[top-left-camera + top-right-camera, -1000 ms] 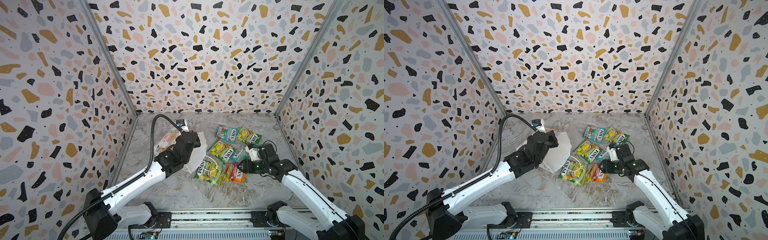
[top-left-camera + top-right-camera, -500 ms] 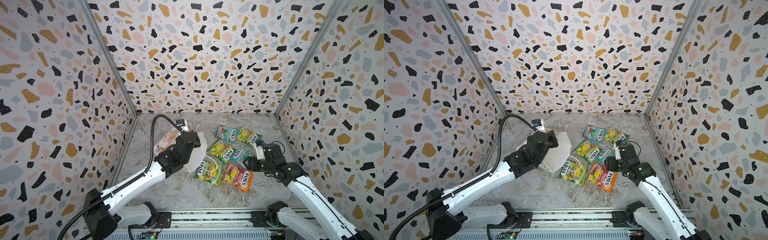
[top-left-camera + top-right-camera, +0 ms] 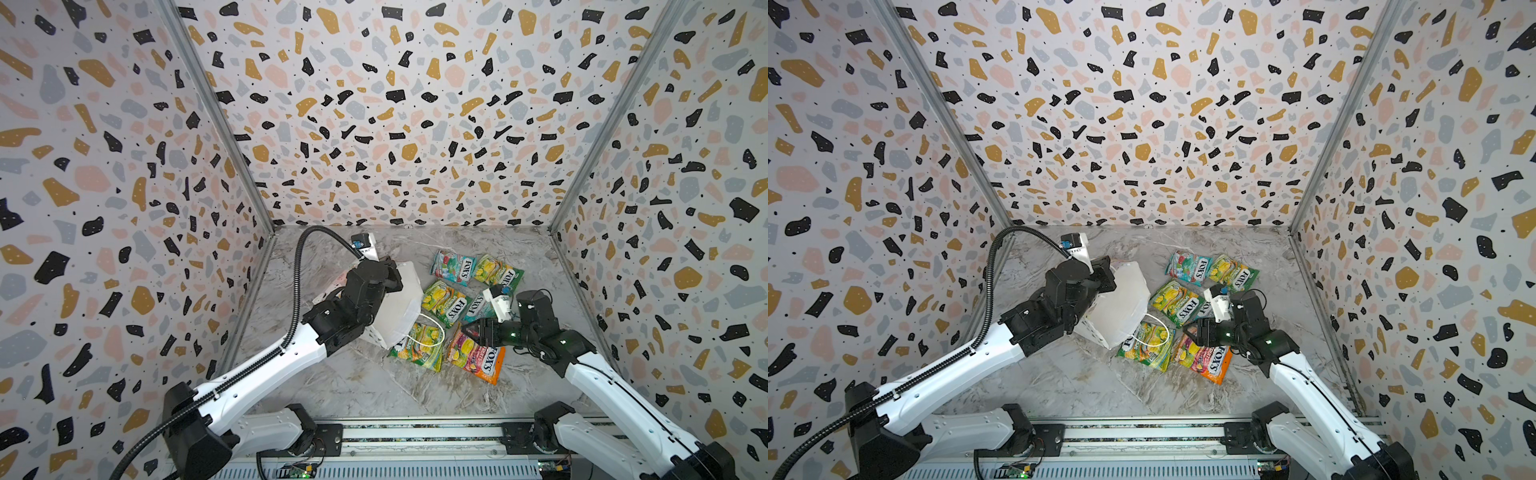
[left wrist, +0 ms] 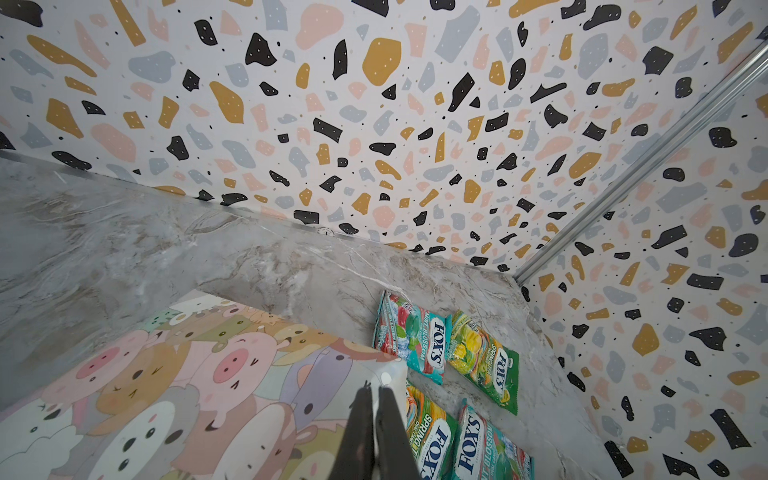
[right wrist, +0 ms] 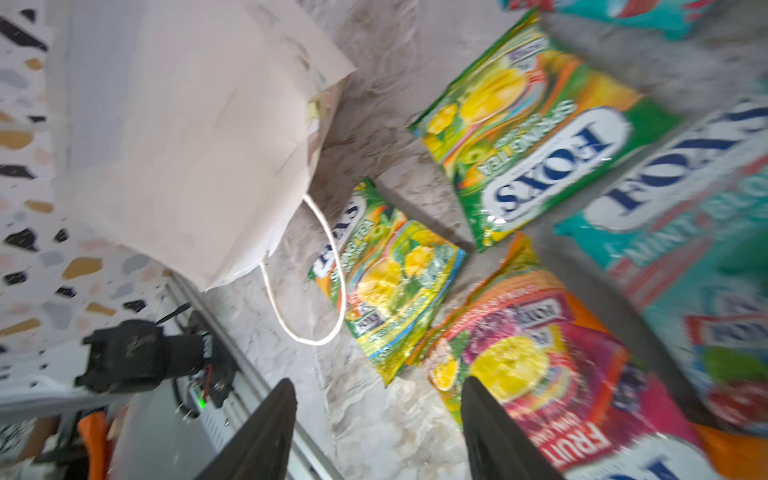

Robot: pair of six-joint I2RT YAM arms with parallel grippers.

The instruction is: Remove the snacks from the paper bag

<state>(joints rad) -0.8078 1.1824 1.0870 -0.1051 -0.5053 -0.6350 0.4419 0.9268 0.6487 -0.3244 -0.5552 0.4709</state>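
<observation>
Check the paper bag (image 3: 399, 303): plain white inside, pastel cartoon-animal print outside. It sits tilted on the bench (image 3: 332, 374), and your left pincer (image 4: 376, 386) is clamped on its rim. All six glossy snacks (image 3: 446, 301) lie just beside it. Your right pincer (image 5: 378, 390), jaws apart and empty, hovers over the orange packet (image 3: 478, 359).

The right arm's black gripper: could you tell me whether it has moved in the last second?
Yes; the right gripper shifted left, toward the white paper bag.

Six snacks (image 3: 446, 301) on marbled tabletop (image 3: 332, 382)
</observation>
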